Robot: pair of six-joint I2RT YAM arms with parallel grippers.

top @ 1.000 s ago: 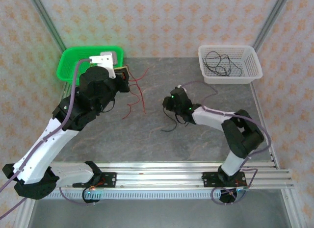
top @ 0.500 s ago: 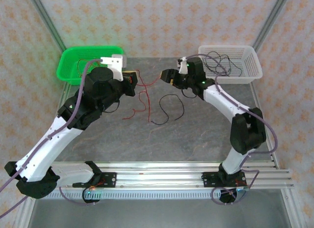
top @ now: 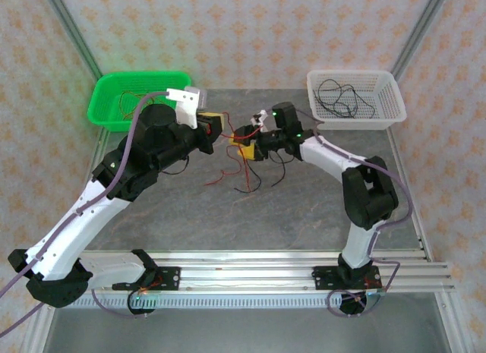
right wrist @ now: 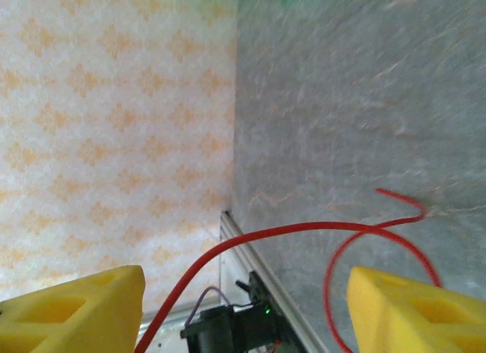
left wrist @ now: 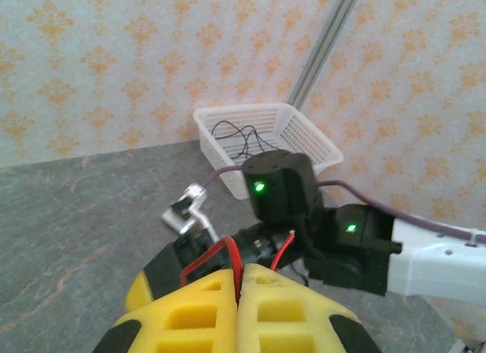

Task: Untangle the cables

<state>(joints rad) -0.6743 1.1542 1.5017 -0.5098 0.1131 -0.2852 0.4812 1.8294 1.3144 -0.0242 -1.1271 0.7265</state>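
My left gripper (top: 225, 133) is shut on a thin red cable (left wrist: 237, 271), which loops up from between its yellow fingers (left wrist: 190, 315). Red cable strands (top: 230, 169) hang from it down to the table. The right gripper (top: 244, 143) faces it closely, tip to tip, and is open. A red cable (right wrist: 304, 230) runs across the gap between its wide-apart yellow fingers (right wrist: 76, 311) without being pinched. Thin black cables (top: 253, 183) lie on the table just below both grippers.
A green basket (top: 106, 114) with red wires stands at the back left. A white basket (top: 387, 114) with black wires (top: 338, 95) is at the back right, also seen as the white basket (left wrist: 304, 140) behind the right arm (left wrist: 282, 187). Metal rails run along the table's near edge.
The right gripper rose from low over the middle of the table to meet the left gripper and opened wider. The left gripper moved right, carrying the red cable.
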